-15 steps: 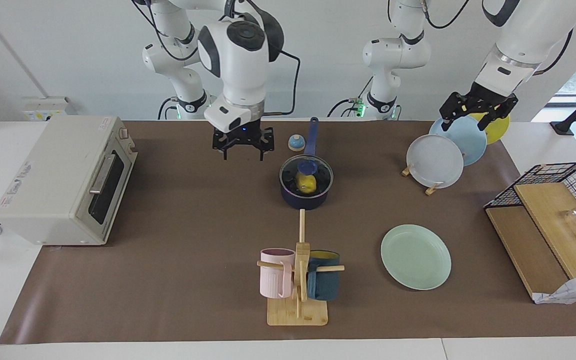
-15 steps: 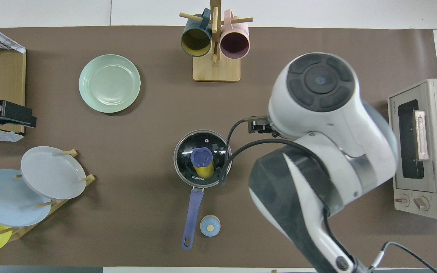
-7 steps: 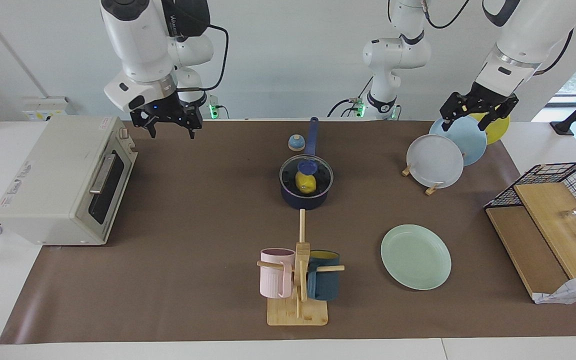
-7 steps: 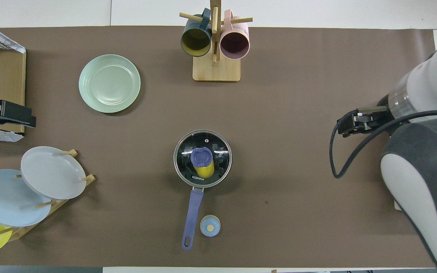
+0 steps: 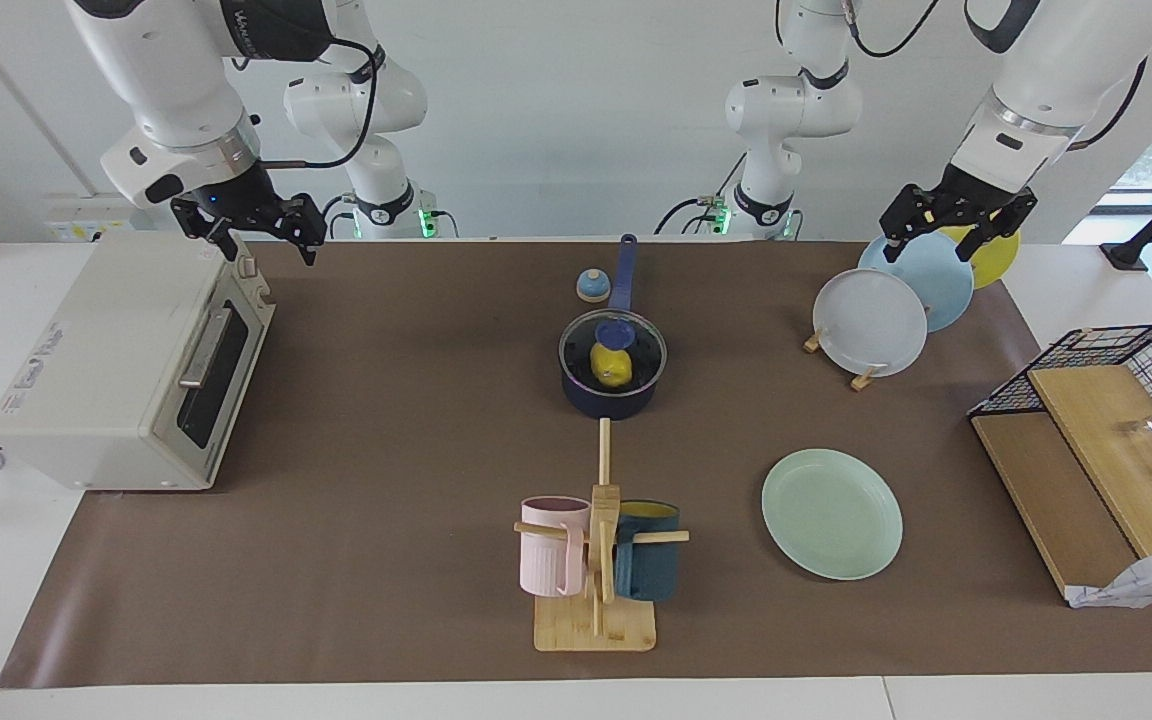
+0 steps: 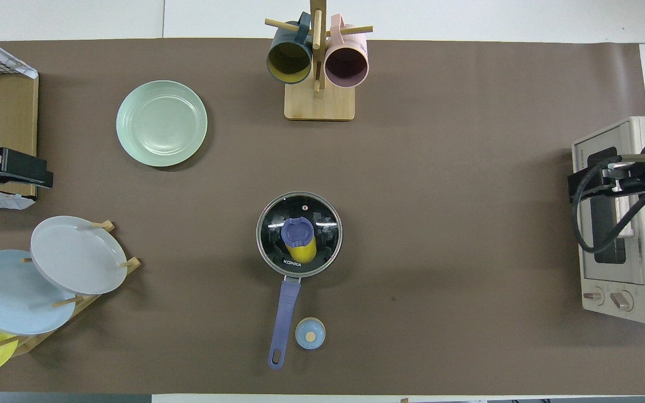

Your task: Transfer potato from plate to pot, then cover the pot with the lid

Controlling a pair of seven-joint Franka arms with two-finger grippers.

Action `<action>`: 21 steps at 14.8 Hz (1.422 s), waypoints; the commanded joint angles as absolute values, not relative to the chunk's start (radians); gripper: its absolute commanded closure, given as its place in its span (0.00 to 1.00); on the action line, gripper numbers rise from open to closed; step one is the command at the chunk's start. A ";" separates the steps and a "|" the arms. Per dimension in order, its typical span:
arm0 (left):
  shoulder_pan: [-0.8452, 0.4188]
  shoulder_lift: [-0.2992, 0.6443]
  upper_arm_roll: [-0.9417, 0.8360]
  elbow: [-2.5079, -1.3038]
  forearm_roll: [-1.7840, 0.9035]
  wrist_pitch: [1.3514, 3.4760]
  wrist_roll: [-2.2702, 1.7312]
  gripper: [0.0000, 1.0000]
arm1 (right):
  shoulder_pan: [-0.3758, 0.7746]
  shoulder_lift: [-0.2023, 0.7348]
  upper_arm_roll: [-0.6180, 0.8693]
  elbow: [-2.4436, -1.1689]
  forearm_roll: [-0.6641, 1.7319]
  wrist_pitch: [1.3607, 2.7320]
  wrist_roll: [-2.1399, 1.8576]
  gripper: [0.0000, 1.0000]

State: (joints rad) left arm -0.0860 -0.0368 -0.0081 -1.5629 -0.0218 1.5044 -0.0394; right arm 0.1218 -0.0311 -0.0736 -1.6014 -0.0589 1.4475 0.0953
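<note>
The small dark navy saucepan [image 5: 612, 385] sat mid-tabletop, its long blue handle [image 6: 281, 322] pointing toward the robots. The clear glass lid with blue knob [image 6: 299, 234] covered it; the glossy yellow potato [image 5: 611, 366] lay inside. The mint-green plate [image 5: 832, 513] lay farther out, toward the left arm's end. The right gripper [image 5: 258, 240] hung over the toaster oven [image 5: 126, 365], the left gripper [image 5: 946, 236] near the plate rack [image 5: 861, 377]; both had jaws wide, holding nothing.
</note>
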 commanded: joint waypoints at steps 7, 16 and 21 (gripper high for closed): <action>-0.084 -0.037 -0.008 -1.560 -0.018 1.514 -0.031 0.00 | 0.041 -0.054 -0.064 -1.628 -0.031 1.436 0.031 0.00; -0.087 -0.043 -0.008 -1.560 -0.018 1.511 -0.026 0.00 | 0.000 -0.054 -0.061 -1.626 -0.031 1.405 -0.034 0.00; -0.091 -0.052 -0.008 -1.577 -0.018 1.513 -0.025 0.00 | 0.005 -0.052 -0.067 -1.620 -0.031 1.407 -0.080 0.00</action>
